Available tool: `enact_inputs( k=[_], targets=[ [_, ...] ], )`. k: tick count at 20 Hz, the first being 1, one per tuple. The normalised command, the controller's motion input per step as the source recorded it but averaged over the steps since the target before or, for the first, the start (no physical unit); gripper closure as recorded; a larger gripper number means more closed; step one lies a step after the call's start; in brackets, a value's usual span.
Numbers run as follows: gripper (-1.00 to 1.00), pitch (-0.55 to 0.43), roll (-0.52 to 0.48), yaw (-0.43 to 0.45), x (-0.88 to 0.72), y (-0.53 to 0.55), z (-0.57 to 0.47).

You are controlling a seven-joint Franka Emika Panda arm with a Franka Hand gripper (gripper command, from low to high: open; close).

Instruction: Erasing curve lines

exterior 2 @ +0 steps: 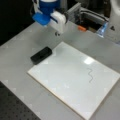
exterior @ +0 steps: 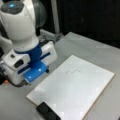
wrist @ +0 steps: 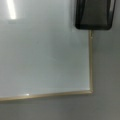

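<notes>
The curve lines [exterior: 73,71] are intact on the white board [exterior: 82,100], a thin dark squiggle lying toward the board's far side in a front view and, in a front view [exterior 2: 90,75], near the board's right end. Nothing touches them. The board [exterior 2: 62,82] lies flat on the grey surface [exterior 2: 17,72].

A black eraser block [exterior 2: 41,55] rests on the surface against the middle of the board's short edge (in a front view it shows at the bottom [exterior: 47,112], partly overlapping the board). In the wrist view the eraser [wrist: 95,15] sits at the top right, straddling the board's wooden rim [wrist: 90,62], with the board's bare corner below it.

The arm's white and blue head hangs above the surface, off the board and well apart from the squiggle, nearer the eraser than the lines. The claw [exterior 2: 58,33] shows only as a small dark tip beneath the head; it is open, and it holds nothing visible.
</notes>
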Motion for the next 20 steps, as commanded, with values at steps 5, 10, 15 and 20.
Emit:
enact_inputs(
  k=[5,10,15,20],
  targets=[
    [-1.0,0.172,-0.107,-0.016,0.4,-0.22,0.02],
    [-1.0,0.137,-0.111,0.01,0.34,-0.16,0.0],
    [-1.0,0.15,-0.146,0.113,0.32,-0.23,0.0],
    [-1.0,0.168,-0.127,0.241,0.3,-0.25,-0.06]
  ],
)
